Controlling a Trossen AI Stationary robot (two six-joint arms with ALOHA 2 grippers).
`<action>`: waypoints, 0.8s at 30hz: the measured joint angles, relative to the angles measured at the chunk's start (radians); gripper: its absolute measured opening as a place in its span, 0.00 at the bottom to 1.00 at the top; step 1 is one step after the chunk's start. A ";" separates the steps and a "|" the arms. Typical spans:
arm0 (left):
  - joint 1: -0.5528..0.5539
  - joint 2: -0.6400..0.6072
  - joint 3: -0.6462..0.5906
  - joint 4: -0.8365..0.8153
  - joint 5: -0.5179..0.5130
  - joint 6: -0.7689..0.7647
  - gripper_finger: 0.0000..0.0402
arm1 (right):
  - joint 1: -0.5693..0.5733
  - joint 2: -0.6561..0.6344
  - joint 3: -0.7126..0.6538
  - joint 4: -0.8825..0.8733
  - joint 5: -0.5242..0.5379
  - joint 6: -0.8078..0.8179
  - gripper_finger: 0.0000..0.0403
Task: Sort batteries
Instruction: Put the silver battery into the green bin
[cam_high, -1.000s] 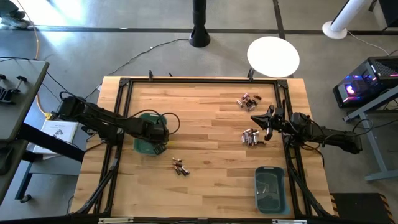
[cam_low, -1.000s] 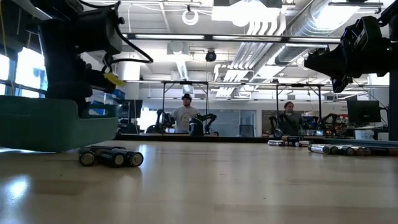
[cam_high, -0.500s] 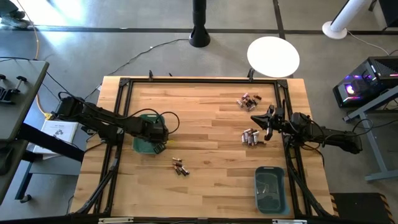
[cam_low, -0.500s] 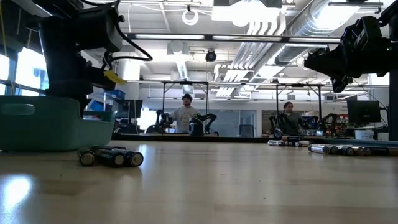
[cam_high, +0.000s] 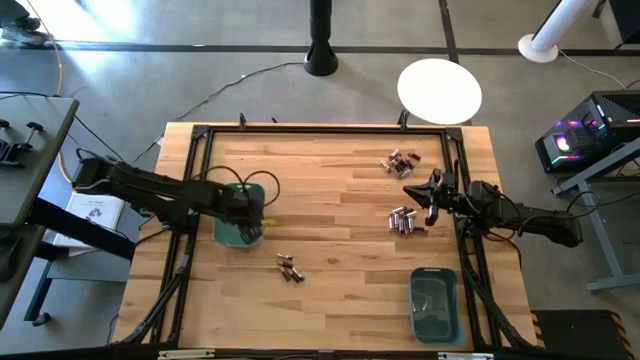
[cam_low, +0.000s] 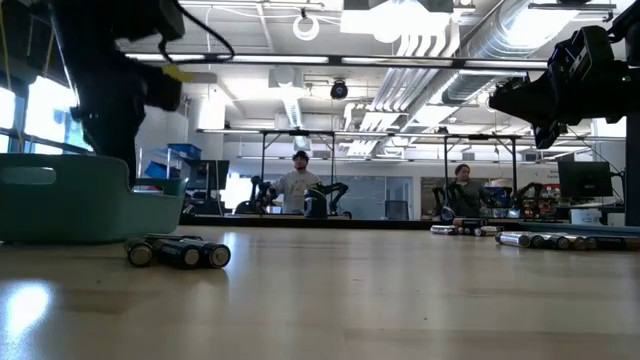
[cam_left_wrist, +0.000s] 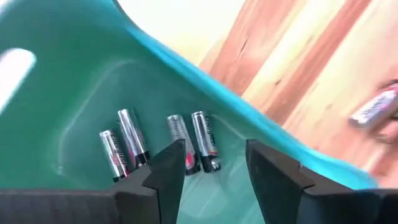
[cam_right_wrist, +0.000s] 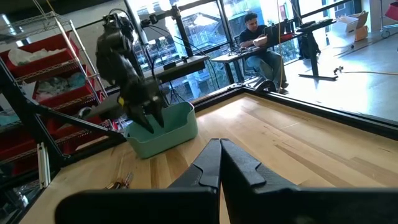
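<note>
A teal bin (cam_high: 232, 232) stands flat on the table's left side, with several silvery batteries (cam_left_wrist: 158, 144) lying on its floor. My left gripper (cam_left_wrist: 214, 171) hangs open just over the bin's inside (cam_high: 251, 207) and touches nothing. Loose batteries lie in three groups: near the table's middle (cam_high: 290, 269), at the far right (cam_high: 399, 161), and at the right (cam_high: 403, 220). My right gripper (cam_right_wrist: 219, 154) is shut and empty, and hovers between the far right and right groups.
A second teal bin (cam_high: 435, 303) stands at the near right corner. A dark frame (cam_high: 320, 129) runs round the table's edges. Bare wood lies between the two arms. People sit at desks in the room beyond the table (cam_low: 296, 186).
The left teal bin, which was tipped with one side lifted off the table, has come down and now stands flat. My left gripper has then risen a little.
</note>
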 joint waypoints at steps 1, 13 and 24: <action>0.000 -0.019 0.014 -0.016 -0.001 -0.007 0.40 | 0.000 0.000 0.000 0.000 0.000 0.000 0.00; -0.191 -0.085 0.072 0.397 -0.075 0.262 0.39 | 0.000 0.000 0.000 0.000 0.000 0.000 0.00; -0.390 0.252 0.072 0.967 -0.202 0.692 0.39 | 0.000 0.000 0.000 0.000 0.000 0.000 0.00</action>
